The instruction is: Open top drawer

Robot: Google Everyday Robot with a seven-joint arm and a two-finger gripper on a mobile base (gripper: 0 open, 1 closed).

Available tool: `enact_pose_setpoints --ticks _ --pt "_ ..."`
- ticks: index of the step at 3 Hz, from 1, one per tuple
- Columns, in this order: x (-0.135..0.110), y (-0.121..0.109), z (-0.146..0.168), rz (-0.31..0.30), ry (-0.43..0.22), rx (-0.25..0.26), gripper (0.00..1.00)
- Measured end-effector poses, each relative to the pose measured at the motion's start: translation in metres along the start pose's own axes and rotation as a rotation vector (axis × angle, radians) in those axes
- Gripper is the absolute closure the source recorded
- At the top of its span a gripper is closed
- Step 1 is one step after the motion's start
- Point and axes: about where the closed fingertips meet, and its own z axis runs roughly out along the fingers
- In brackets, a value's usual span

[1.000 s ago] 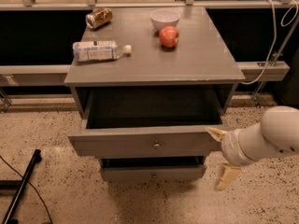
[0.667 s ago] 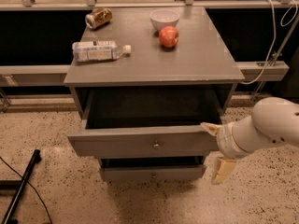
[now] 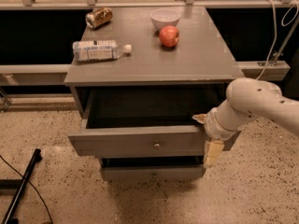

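Note:
The top drawer (image 3: 121, 143) of the grey cabinet is pulled partly out. Its flat front carries a small brass knob (image 3: 156, 145), and its dark inside shows behind the front. My gripper (image 3: 207, 136) is at the right end of the drawer front, with the white arm (image 3: 254, 101) reaching in from the right. Its fingers are spread: one cream fingertip (image 3: 200, 118) is at the front's top edge and the other (image 3: 212, 153) hangs by its lower corner. A narrower grey drawer (image 3: 152, 173) sits partly open below.
On the cabinet top (image 3: 201, 62) lie a water bottle (image 3: 98, 50), a can (image 3: 99, 17), a white bowl (image 3: 165, 17) and a red apple (image 3: 169, 36). A black pole (image 3: 21, 190) lies on the speckled floor at the left. A cable (image 3: 275, 27) hangs at the right.
My arm has moved left, bringing the gripper in against the right end of the drawer front. The drawer stays pulled out about the same amount.

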Motion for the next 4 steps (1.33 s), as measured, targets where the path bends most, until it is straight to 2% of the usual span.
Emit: enact_pose_setpoints --ticks 1,2,3,4 --pt "-0.004 -0.007 0.019 0.012 0.002 -0.058 0.18" --pt "-0.019 0.007 0.023 -0.007 0.010 -0.096 0.24" --pt "-0.020 0.006 0.021 -0.007 0.010 -0.096 0.24" --pt "-0.024 0.040 0.013 0.009 0.008 -0.131 0.37"
